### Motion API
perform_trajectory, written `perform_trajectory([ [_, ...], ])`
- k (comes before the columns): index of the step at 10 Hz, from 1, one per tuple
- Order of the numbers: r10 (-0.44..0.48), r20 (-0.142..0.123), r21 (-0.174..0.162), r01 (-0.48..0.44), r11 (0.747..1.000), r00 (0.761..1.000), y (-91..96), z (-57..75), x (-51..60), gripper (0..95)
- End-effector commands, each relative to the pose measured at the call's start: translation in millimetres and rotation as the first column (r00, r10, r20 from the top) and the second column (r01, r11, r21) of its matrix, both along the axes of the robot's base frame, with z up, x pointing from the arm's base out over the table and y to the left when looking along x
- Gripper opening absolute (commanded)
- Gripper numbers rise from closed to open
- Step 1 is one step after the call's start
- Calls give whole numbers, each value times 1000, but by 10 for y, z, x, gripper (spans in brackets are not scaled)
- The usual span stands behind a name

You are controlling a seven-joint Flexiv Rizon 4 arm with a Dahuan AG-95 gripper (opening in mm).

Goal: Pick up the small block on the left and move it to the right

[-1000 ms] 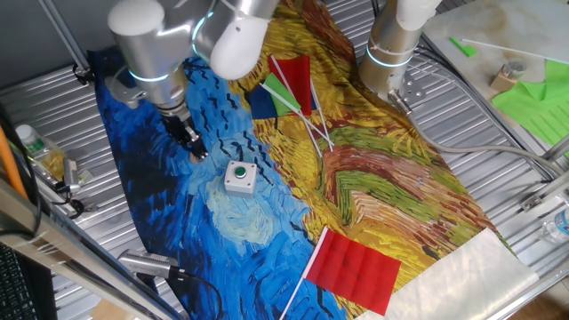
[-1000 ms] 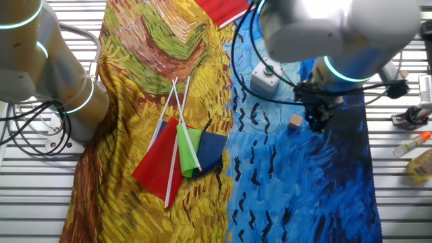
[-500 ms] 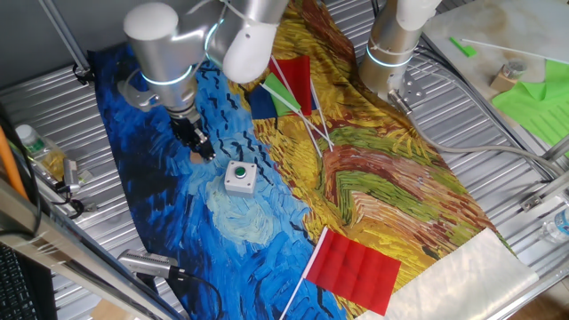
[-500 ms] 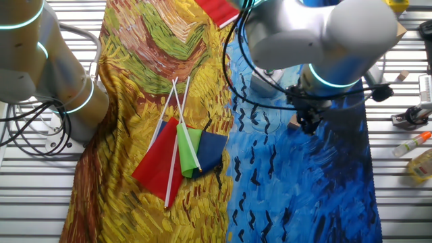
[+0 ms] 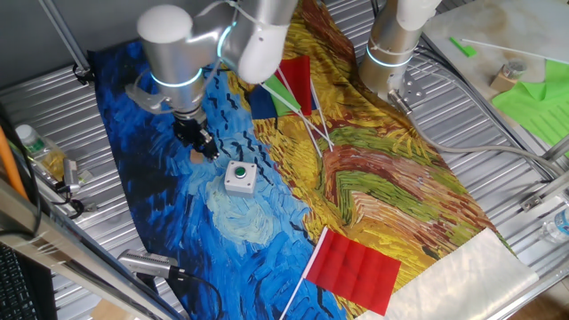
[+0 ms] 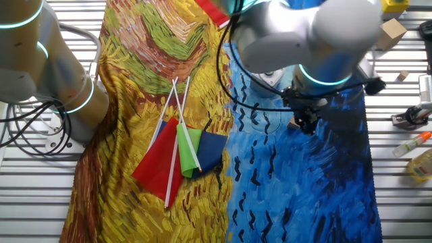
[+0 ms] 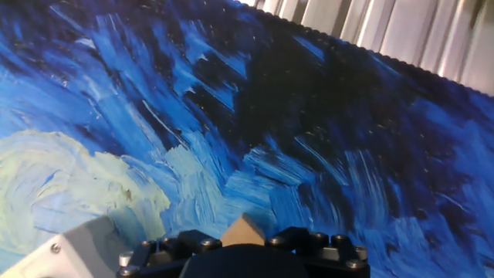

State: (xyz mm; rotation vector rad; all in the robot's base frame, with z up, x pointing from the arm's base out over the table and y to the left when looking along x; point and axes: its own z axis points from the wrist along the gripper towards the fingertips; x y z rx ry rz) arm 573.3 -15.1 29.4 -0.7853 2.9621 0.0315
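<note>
End effector [image 5: 204, 146]: I see it low over the blue cloth [image 5: 160, 196]; finger spread I cannot tell. Small block [image 7: 242, 230]: tan, on the cloth right at the fingers in my hand view. White button box [image 5: 239, 176]: just beside. Flags [image 6: 177, 152]: on the yellow part, well apart.

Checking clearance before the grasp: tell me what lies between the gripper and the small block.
Nothing shows: in the hand view the small block sits right at the gripper.
</note>
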Motion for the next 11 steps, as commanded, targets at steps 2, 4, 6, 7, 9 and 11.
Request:
perform_trajectory([
  [2, 98, 30, -44, -97, 994, 995, -14, -16, 2, 570],
  [4, 84, 32, -36, -83, 996, 996, -15, -55, 1, 570],
  [6, 72, 37, -26, -71, 997, 997, -16, -77, 0, 570],
  [7, 65, 41, -22, -64, 998, 997, -17, -80, 0, 570],
  [9, 61, 47, -21, -60, 998, 997, -16, -80, 1, 570],
  [11, 60, 52, -20, -59, 998, 997, -16, -80, 1, 380],
])
